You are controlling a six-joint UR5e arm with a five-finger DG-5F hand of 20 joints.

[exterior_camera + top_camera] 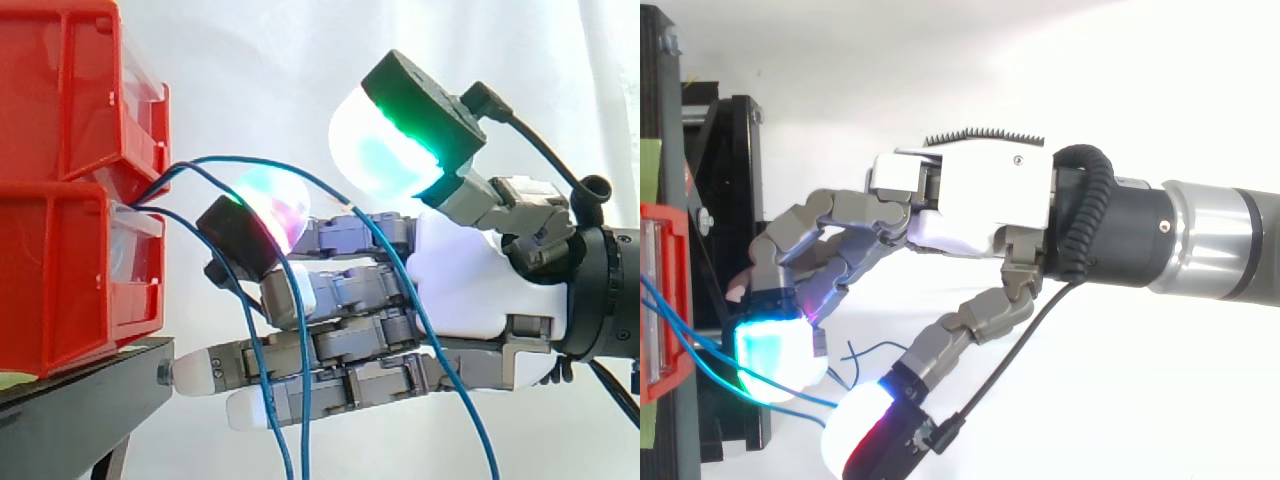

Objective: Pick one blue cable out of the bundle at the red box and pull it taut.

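Observation:
Several thin blue cables (437, 350) come out between the two stacked red bins (60, 270) at the left, arc to the right and hang down in front of my hand (470, 280). The hand reaches in from the right, level with the lower bin. Its thumb pad (385, 140) glows green high above the cables, and one raised finger pad (268, 205) sits close to the bins among the strands. The lower fingers (300, 385) point straight toward the stand. From above, the cables (805, 397) run from the red box (660, 300) past that finger pad (775, 355) toward the thumb pad (860, 425), which stands apart from it.
The bins rest on a black stand (80, 400), whose edge lies just left of the straight fingertips. A white curtain hangs behind everything. The stand's black frame (735, 200) sits beside the fingertips in the top view.

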